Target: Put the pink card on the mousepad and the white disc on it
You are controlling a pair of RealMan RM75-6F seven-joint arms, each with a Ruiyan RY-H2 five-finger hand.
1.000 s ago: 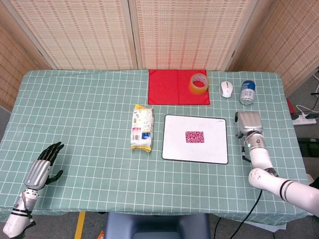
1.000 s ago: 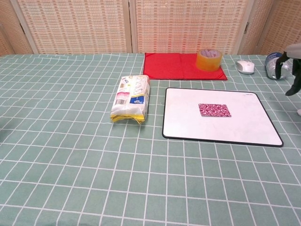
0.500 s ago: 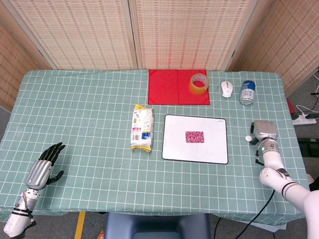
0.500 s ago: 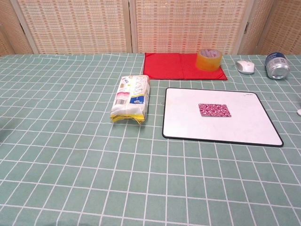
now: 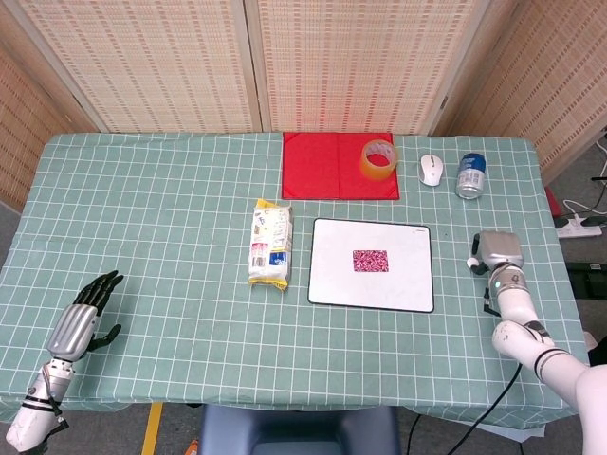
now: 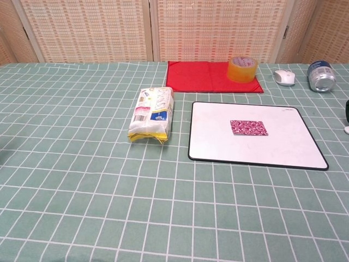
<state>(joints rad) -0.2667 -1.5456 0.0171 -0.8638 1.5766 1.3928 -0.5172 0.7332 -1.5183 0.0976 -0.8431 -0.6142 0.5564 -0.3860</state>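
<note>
The left hand's (image 5: 81, 322) fingers (image 5: 98, 287) lie spread and empty near the desk's (image 5: 171, 190) front left corner. The right hand's (image 5: 500, 253) fingers are nearly closed and empty. The white disc (image 5: 471, 264) lies beside it, near the desk's right edge. The pink card (image 5: 370, 261) rests on the mousepad (image 5: 332, 275).

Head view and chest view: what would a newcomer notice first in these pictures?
First the white mousepad in the middle of the green checked table, with the small pink card lying at its centre. Then the red cloth at the far edge, a tape roll standing on its right corner. The right hand sits over the table right of the mousepad, by a small white disc.
</note>
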